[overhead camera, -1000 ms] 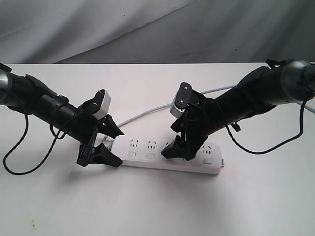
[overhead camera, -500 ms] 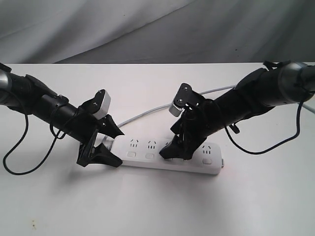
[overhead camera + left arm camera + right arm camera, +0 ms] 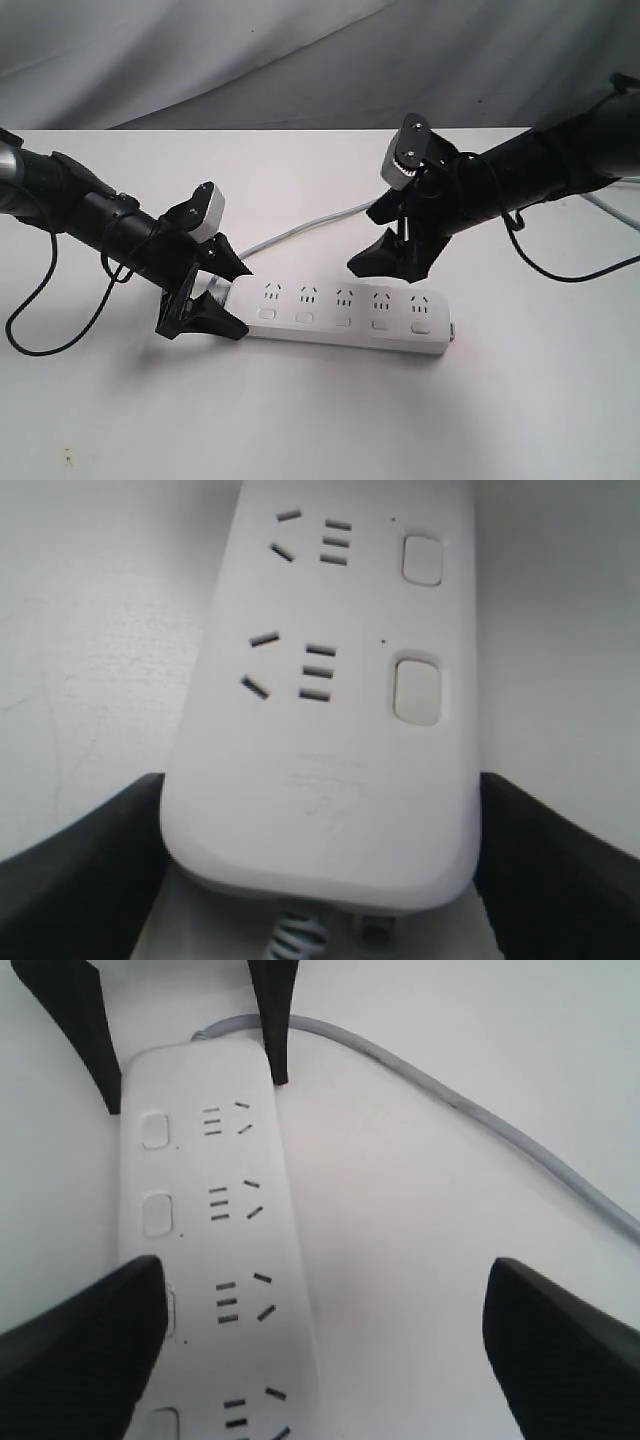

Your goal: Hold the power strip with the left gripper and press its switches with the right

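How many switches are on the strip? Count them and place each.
5 switches, in one row along the strip: leftmost, second, middle, fourth, rightmost. None looks hidden.

Matte white tabletop (image 3: 330,430) fills the foreground, with a few small dark specks (image 3: 68,458) near its front left corner; its far edge meets a grey cloth backdrop (image 3: 300,60) hanging in broad, soft diagonal folds, under diffuse, even light that casts only faint shadows on the surface.
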Available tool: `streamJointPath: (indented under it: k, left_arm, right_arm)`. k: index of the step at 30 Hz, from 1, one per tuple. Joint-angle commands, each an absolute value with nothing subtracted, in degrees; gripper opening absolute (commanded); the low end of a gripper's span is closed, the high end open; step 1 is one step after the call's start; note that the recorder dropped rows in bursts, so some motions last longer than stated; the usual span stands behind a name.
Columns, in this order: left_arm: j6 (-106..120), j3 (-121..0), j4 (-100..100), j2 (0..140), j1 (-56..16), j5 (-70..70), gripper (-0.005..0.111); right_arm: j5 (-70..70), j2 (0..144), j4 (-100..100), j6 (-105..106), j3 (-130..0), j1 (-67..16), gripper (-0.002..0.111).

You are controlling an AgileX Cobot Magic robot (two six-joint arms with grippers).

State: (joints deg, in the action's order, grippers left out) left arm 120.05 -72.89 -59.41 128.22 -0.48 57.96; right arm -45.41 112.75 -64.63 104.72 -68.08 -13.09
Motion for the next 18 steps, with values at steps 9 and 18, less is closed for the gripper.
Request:
streamJointPath:
  k: [9, 18]
  left_arm:
    - [119.95, -72.95, -59.37, 128.3, -0.62, 58.28, 0.041]
    - [119.95, -72.95, -59.37, 128.3, -0.62, 58.28, 0.041]
  right_arm:
    - [-43.88, 112.2, -64.25, 107.44, -63.65, -11.26, 0.078]
    - [-41.02, 112.34, -70.96, 115.47, -59.29, -11.26, 0.078]
